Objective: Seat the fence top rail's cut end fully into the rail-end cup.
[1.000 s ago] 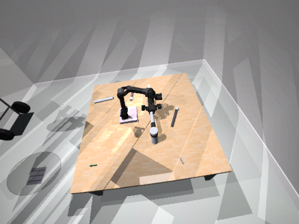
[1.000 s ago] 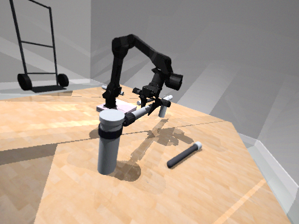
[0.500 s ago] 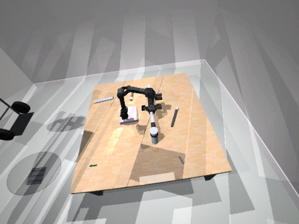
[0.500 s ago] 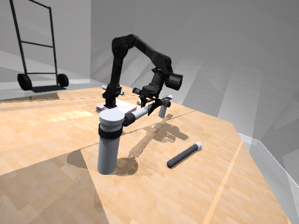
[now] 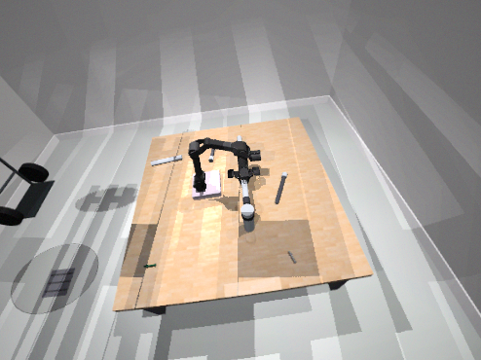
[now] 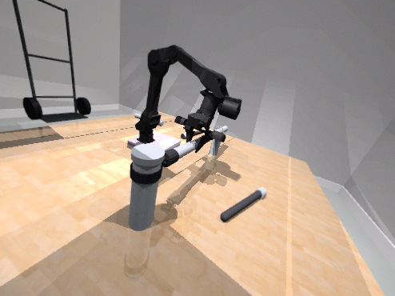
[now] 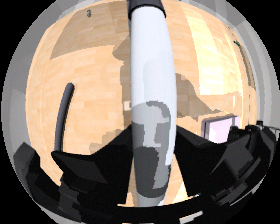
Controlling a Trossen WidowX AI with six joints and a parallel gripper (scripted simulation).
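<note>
The big post (image 5: 248,226) (image 6: 142,203) stands upright with a pale cap (image 5: 247,210) (image 6: 148,154). The black brace band (image 6: 145,175) sits just below the cap. The black rail-end cup (image 5: 246,200) (image 6: 171,158) (image 7: 146,3) hangs at the band's side, pointing along the rail. The white rail (image 5: 244,189) (image 6: 186,150) (image 7: 153,60) runs into the cup's mouth; its cut end is hidden inside, so the depth cannot be told. The far part of the rail reaches the small post (image 6: 214,148). My gripper (image 5: 243,180) (image 6: 197,144) (image 7: 151,127) is shut on the rail, between cup and small post.
A dark rod with a white end (image 5: 280,189) (image 6: 241,206) (image 7: 62,115) lies beside the rail. The arm's pale base plate (image 5: 214,177) (image 7: 223,129) is on the other side. A white bar (image 5: 166,161), a green piece (image 5: 150,266) and a small grey piece (image 5: 292,257) lie farther off.
</note>
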